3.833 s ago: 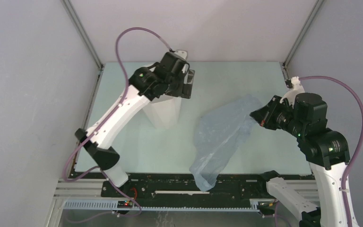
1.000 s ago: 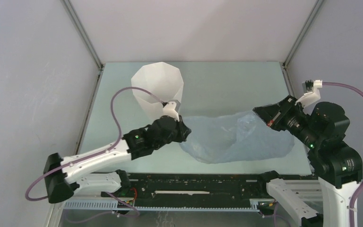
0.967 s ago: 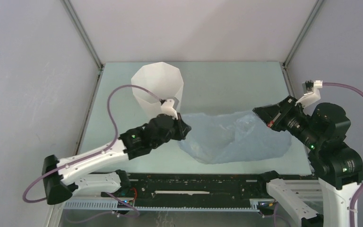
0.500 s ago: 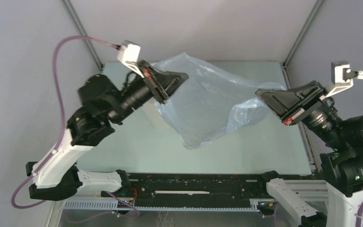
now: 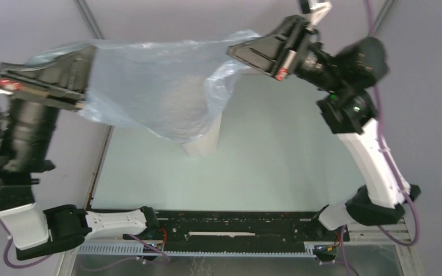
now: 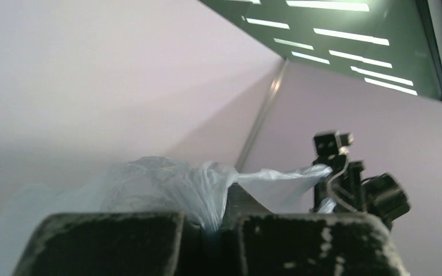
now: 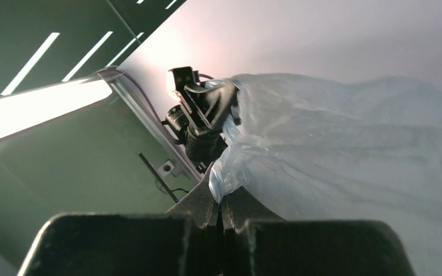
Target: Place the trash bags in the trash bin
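Observation:
The trash bag [image 5: 149, 80], a thin pale blue-grey film, hangs stretched between my two raised grippers. My left gripper [image 5: 89, 72] is shut on its left edge and my right gripper [image 5: 233, 52] is shut on its right edge. The bag sags in the middle over the white trash bin [image 5: 204, 142], which stands on the table and is mostly veiled by the film. In the left wrist view the film [image 6: 149, 184] bunches into the shut left gripper [image 6: 214, 227]. In the right wrist view the bag [image 7: 351, 161] is pinched in the shut right gripper [image 7: 221, 201].
The pale green table [image 5: 276, 161] lies below, walled by grey panels and metal corner posts [image 5: 89, 17]. A black rail [image 5: 236, 233] runs along the near edge between the arm bases. Each wrist view shows the other gripper [image 6: 345, 184] [image 7: 201, 121] across the bag.
Both arms have risen high and swung left and back, lifting the bag off the table. It now hangs spread above the bin instead of lying beside it.

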Available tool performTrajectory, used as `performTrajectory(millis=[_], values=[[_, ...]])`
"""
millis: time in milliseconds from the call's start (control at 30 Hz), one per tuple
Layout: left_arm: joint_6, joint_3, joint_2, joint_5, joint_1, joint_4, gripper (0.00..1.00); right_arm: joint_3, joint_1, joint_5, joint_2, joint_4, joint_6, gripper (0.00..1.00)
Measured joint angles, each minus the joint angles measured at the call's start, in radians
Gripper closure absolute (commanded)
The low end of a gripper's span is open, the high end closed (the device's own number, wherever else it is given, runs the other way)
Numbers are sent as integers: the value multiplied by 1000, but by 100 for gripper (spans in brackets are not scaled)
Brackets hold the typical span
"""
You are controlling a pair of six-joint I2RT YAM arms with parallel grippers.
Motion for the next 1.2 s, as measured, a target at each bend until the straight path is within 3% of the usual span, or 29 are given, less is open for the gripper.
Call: performTrajectory(millis=[233,400,567,800,1100,1200], values=[[133,106,-32,-117,0,23,100,-34,42,-8,163,82,164,100],[206,203,70,-148,0,8,100,-305,-10,-4,42,141,225,100],[233,304,272,-130,31,-3,100,-526,-152,-3,-113,180,280,100],[192,296,460,-80,73,-52,100,-605,-262,-60,-217,23,290,100],[23,202,457,-123,183,-105,100,-652,-288,-192,-156,-174,280,100],[-42,232,474,-114,224,-160,87,-652,-311,-212,-154,-191,281,100]])
